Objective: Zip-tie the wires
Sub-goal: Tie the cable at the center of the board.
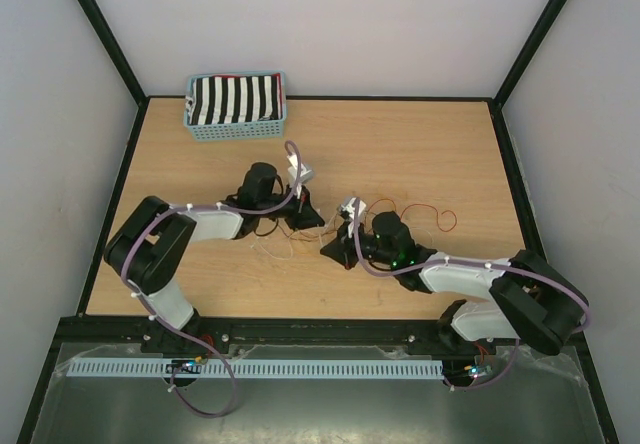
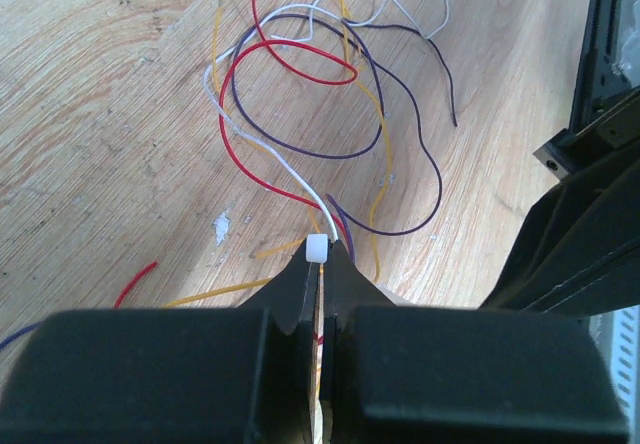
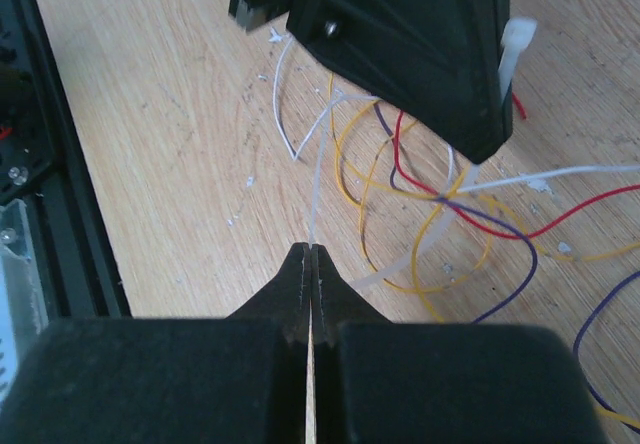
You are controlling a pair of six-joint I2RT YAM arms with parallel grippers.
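The pale wooden surface (image 1: 420, 144), walled in white, carries the wires (image 2: 345, 64). They form a loose tangle of red, yellow, purple and white loops at mid-table between the two arms, trailing toward the right side. The left hand (image 2: 318, 264) is closed on a zip tie (image 2: 317, 249), whose white head pokes out just past the fingertips. Several strands run into that head from straight ahead. The right hand (image 3: 310, 259) faces it from close by, pinched shut on a thin pale strip (image 3: 318, 164), probably the tie's tail. The strip's long axis runs out along the fingers toward the left hand. The left hand is nearer the bundle, so tightening likely depends on pulling that strip along its own line.
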